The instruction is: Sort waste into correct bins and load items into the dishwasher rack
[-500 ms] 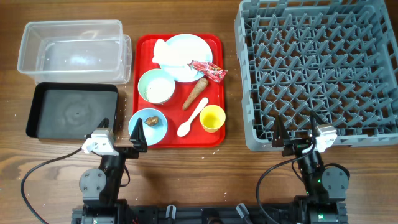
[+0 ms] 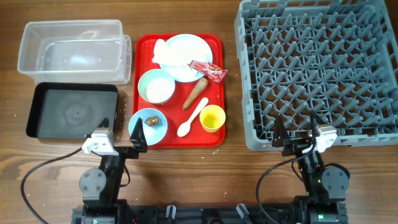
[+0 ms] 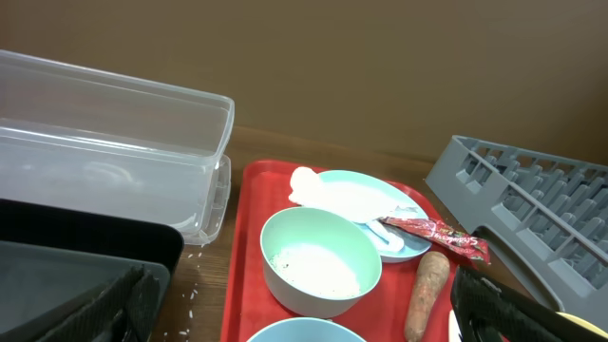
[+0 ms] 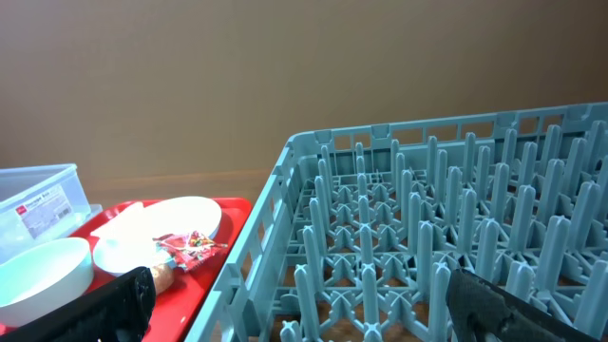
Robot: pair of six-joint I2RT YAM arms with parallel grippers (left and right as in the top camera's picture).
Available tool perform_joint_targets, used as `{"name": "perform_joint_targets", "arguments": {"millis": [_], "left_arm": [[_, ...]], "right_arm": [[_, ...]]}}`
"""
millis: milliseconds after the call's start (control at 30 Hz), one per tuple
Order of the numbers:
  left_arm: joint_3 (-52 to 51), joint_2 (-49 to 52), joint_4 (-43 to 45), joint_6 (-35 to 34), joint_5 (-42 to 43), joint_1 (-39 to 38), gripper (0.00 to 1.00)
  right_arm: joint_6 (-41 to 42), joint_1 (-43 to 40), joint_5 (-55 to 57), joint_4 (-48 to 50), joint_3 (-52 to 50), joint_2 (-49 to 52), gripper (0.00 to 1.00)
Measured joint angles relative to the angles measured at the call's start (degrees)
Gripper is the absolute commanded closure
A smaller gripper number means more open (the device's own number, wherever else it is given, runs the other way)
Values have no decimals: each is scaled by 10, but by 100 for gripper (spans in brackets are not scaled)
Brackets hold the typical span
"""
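From overhead, the left gripper (image 2: 122,132) and right gripper (image 2: 297,129) both gape wide, holding nothing. The tub (image 2: 74,46) and black tray (image 2: 71,111) lie left of the red tray (image 2: 219,138), which bears the plate (image 2: 186,50), paper (image 2: 163,53), wrapper (image 2: 208,70), carrot (image 2: 194,93), spoon (image 2: 191,118), cup (image 2: 212,118), pale bowl (image 2: 156,86) and blue bowl (image 2: 140,132) with the lump (image 2: 151,120), and the rack (image 2: 317,68) sits to the right. The left wrist view shows its fingers (image 3: 513,309) spread apart, with grains (image 3: 309,266) in the pale bowl and the wrapper touching the carrot. The right wrist view shows spread fingers (image 4: 503,309) before the rack, with the wrapper at the plate's edge.
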Motion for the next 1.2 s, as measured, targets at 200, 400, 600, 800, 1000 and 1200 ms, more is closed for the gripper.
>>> {"name": "perform_joint_targets", "arguments": {"millis": [200, 400, 600, 800, 1000, 1200], "left_arm": [[0, 0, 0, 0, 0, 0, 0], [0, 0, 0, 0, 0, 0, 0], [-1, 0, 16, 0, -8, 0, 0], [-1, 0, 104, 0, -3, 0, 0], [92, 54, 77, 0, 6, 0, 0], [341, 355, -36, 12, 45, 0, 0]], "right_arm": [[0, 0, 0, 0, 0, 0, 0], [0, 0, 0, 0, 0, 0, 0], [20, 0, 12, 52, -1, 0, 0], [81, 0, 39, 182, 3, 1, 0], [75, 0, 30, 182, 101, 64, 1], [41, 0, -31, 17, 339, 355, 0]]}}
